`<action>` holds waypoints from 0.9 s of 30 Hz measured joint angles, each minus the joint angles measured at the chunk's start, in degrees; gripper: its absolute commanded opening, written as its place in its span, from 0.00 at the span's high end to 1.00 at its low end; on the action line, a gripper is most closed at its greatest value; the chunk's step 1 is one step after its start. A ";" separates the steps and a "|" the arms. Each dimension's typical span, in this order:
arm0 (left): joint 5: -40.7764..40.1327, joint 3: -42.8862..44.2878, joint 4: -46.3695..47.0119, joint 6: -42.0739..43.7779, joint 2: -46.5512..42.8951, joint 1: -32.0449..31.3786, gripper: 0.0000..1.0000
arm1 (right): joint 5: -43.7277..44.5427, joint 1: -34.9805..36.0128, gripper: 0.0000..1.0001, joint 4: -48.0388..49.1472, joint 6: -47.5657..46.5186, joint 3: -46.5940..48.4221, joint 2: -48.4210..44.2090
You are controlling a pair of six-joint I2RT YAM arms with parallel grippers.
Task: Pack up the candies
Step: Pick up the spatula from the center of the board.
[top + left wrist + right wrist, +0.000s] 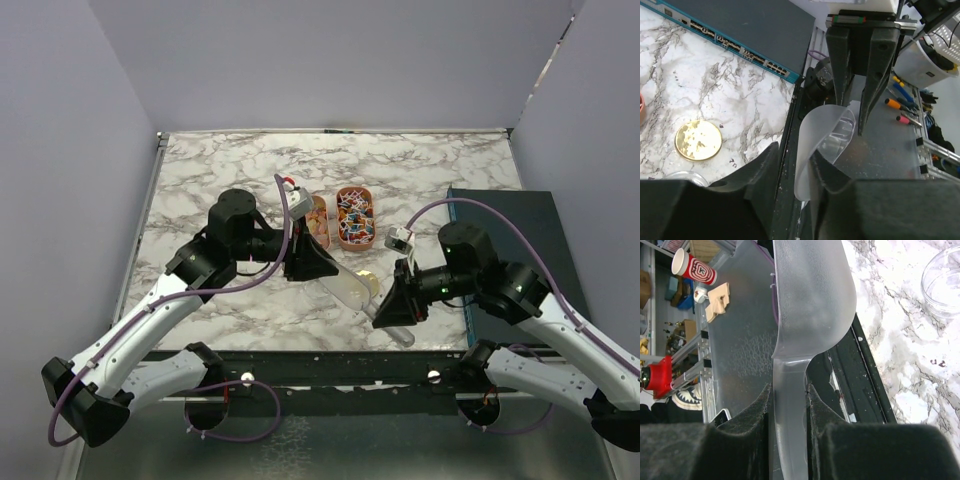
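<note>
Marble bench (220, 180) within grey walls. Candies (355, 212): tiny loose sweets lying in two orange-rimmed trays (356, 246) just beyond the left hand (310, 262). The tray nearer that hand holds orange-yellow pieces, the farther one mixed red, blue and white. Judged light, hard and apt to roll or scatter, they look too small for fingers to pick singly and are best lifted in bulk. Scoop (810, 290): translucent thin plastic, probably slick and somewhat flexible, spanning between the two hands; its narrow handle looks the firmest place to hold. Right hand (788, 390): pressed together on that handle. Left hand: fingers stand either side of the scoop's bowl wall, with a gap showing on one side; whether it grips cannot be told. Jar (944, 285): clear, ahead of the right hand and beside the scoop's bowl; no candies show in the part seen. Gold lid (698, 139): flat on the bench beside the left hand, off the jar.
</note>
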 measured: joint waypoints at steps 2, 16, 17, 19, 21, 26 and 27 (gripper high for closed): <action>0.52 -0.26 0.00 0.04 -0.07 -0.15 0.86 | 0.02 -0.09 0.99 -0.28 -0.09 0.00 0.11; 0.68 -2.27 0.81 -0.70 -0.13 -0.74 1.00 | 3.19 -0.20 0.35 -2.12 -1.97 0.24 0.02; 0.07 -2.86 1.11 -1.01 -0.13 -0.72 1.00 | 4.35 -0.20 0.31 -2.40 -2.16 0.44 -0.07; -1.36 -4.15 1.68 -2.03 -0.11 -0.74 1.00 | 7.23 -0.20 0.26 -2.91 -2.58 1.09 -0.13; -3.13 -5.60 2.54 -3.23 -0.13 -0.72 1.00 | 10.49 -0.20 0.22 -3.13 -3.17 1.86 -0.20; -8.72 -9.46 4.37 -7.98 -0.13 -0.72 1.00 | 17.81 -0.20 0.17 -2.80 -5.35 2.43 -1.44; -9.79 -10.03 4.74 -9.05 -0.13 -0.72 1.00 | 19.06 -0.20 0.17 -2.43 -5.99 2.40 -1.70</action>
